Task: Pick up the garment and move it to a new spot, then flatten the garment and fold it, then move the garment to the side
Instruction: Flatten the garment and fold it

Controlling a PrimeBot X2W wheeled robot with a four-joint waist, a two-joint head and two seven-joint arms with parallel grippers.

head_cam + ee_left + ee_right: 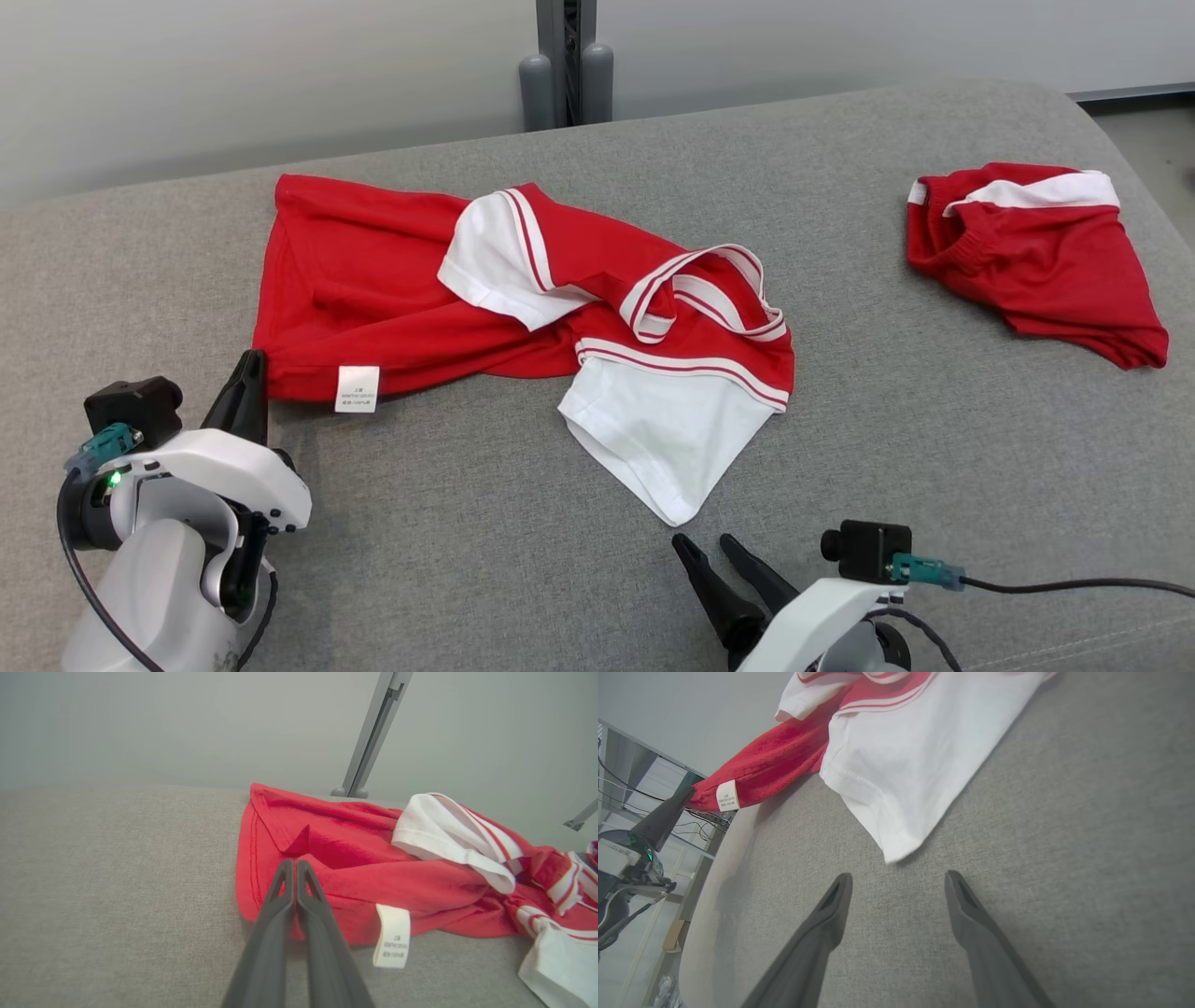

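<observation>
**Left hand closed at the shirt's corner, right hand spread short of the sleeve**

My left hand (294, 862) had its two dark fingers pressed together, tip against tip. They lay over the near corner of the garment (373, 289), a red shirt with white sleeves and striped trim. The tips ended at a small raised fold of red cloth. I could not tell whether any fabric was caught between them. The white care label (392, 942) hung from the hem just to the right of that hand.

From there the shirt spread away ahead and to the right, rumpled and twisted rather than flat, on the grey fabric surface (467, 523). One white sleeve was folded back over the red body and the collar was bunched up past it.

My right hand (899, 876) was spread wide, with both fingers over bare grey fabric and nothing between them. The other white sleeve (915, 751) pointed towards it. The sleeve's lowest corner lay just ahead of my fingertips, close but apart from them.

A second red piece with a white band (1036, 252) lay crumpled well beyond that hand, off to its right.
</observation>
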